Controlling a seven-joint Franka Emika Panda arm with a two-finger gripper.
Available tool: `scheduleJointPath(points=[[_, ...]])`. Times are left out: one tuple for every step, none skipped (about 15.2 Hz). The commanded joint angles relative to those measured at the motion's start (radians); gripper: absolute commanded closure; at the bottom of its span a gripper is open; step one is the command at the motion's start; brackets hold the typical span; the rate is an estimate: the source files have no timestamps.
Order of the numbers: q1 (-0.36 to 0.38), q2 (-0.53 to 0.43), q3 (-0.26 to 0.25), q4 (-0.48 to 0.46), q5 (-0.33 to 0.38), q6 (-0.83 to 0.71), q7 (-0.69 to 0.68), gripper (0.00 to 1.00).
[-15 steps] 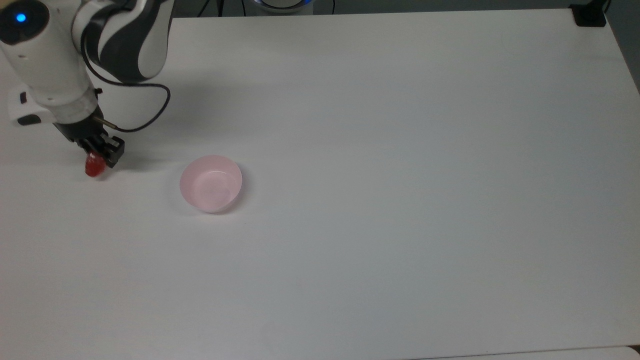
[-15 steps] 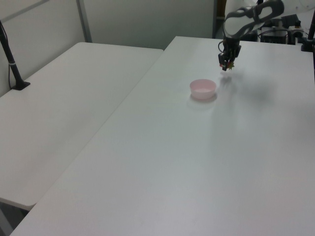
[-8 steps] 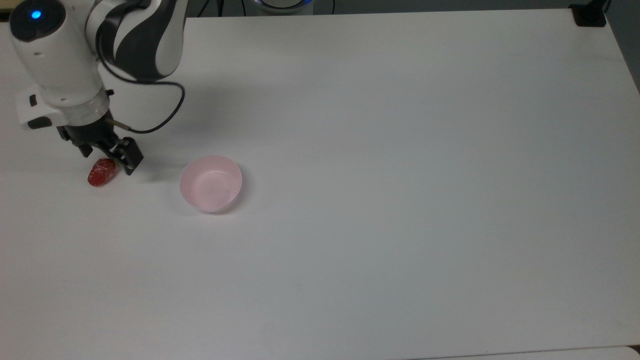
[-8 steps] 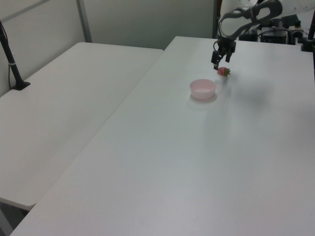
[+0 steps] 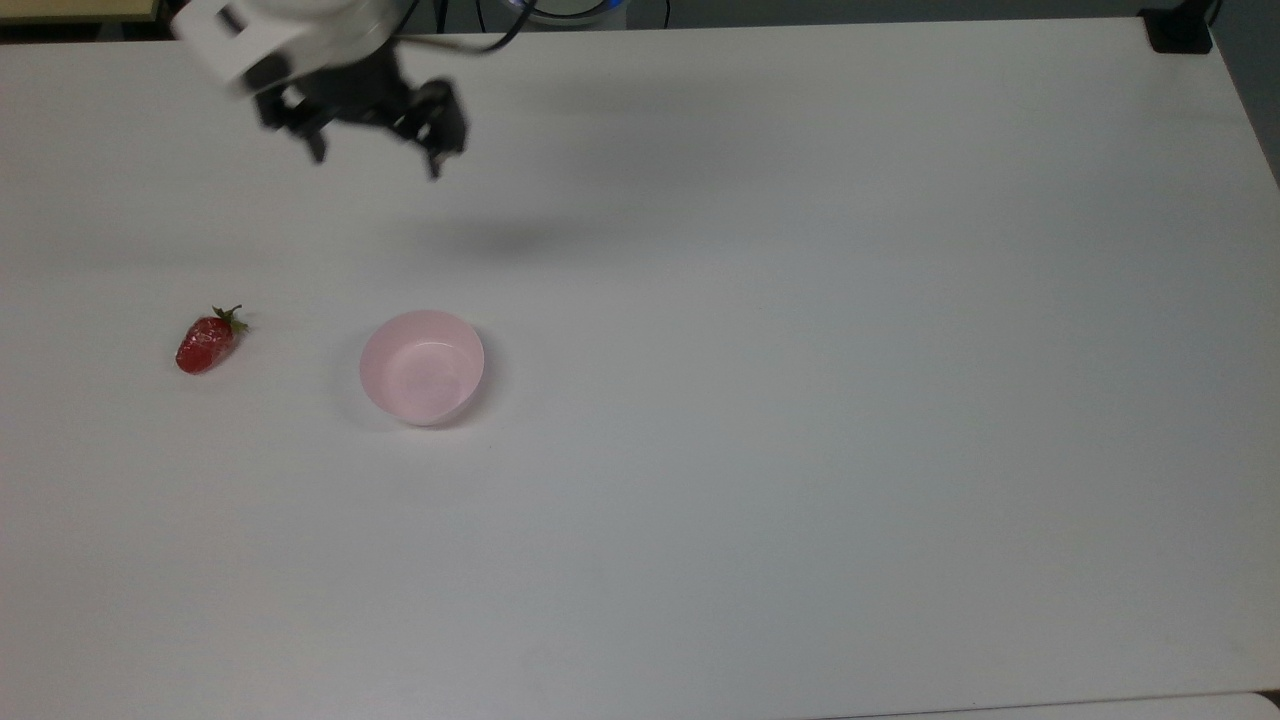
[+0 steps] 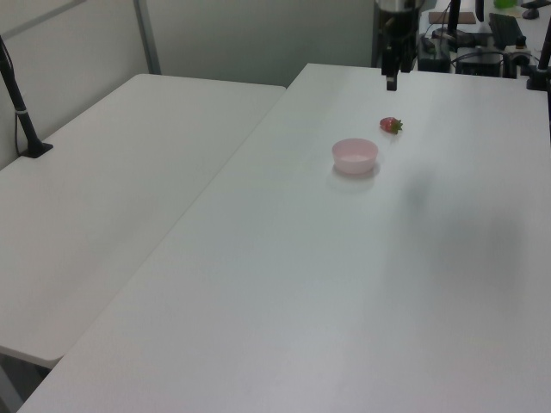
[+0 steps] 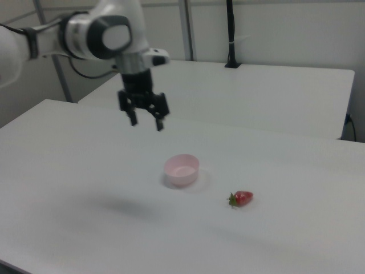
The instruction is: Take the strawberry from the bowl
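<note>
One container: bowl (image 5: 422,366), small, round, pale pink, upright on white table (image 5: 800,400).
Bowl contents: nothing inside; smooth lighter interior shows in top view and right view (image 7: 182,169).
Bowl in left view: (image 6: 355,156), mid-table.
Strawberry: (image 5: 205,342) red, green cap, lying on its side on table, outside bowl, apart from it toward the top view's left; cap end points up-right in top view.
Strawberry, other views: right view (image 7: 241,198), to the right view's right of bowl and nearer cam; left view (image 6: 391,126), just behind bowl.
Gripper: (image 5: 375,160) black, 2 fingers spread wide, nothing between them, touching nothing.
Gripper pos.: raised above table, well apart from bowl and strawberry; right view (image 7: 145,121) shows it above and behind bowl; left view (image 6: 391,79) shows it hanging past strawberry.
Arm: white/grey, enters at the top view's upper left.
</note>
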Motion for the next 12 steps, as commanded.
scheduleJointPath(points=[[0.079, -0.112, -0.013, -0.075, -0.019, -0.063, -0.015, 0.00], [0.079, -0.114, -0.009, -0.075, -0.019, -0.063, -0.020, 0.00], [0.073, -0.115, -0.002, -0.077, -0.019, -0.054, -0.018, 0.00], [0.068, -0.120, 0.000, -0.077, -0.019, -0.051, -0.018, 0.00], [0.067, -0.126, 0.000, -0.078, -0.019, -0.050, -0.018, 0.00], [0.062, -0.135, 0.000, -0.081, -0.013, -0.050, -0.020, 0.00], [0.059, -0.146, 0.001, -0.100, -0.010, -0.050, -0.018, 0.00], [0.042, -0.158, 0.013, -0.112, -0.008, -0.050, -0.018, 0.00], [-0.005, -0.161, 0.058, -0.112, -0.008, -0.050, -0.018, 0.00], [-0.064, -0.161, 0.114, -0.112, -0.008, -0.050, -0.018, 0.00], [-0.089, -0.161, 0.144, -0.112, -0.009, -0.050, -0.018, 0.00], [-0.090, -0.161, 0.146, -0.112, -0.009, -0.050, -0.018, 0.00]])
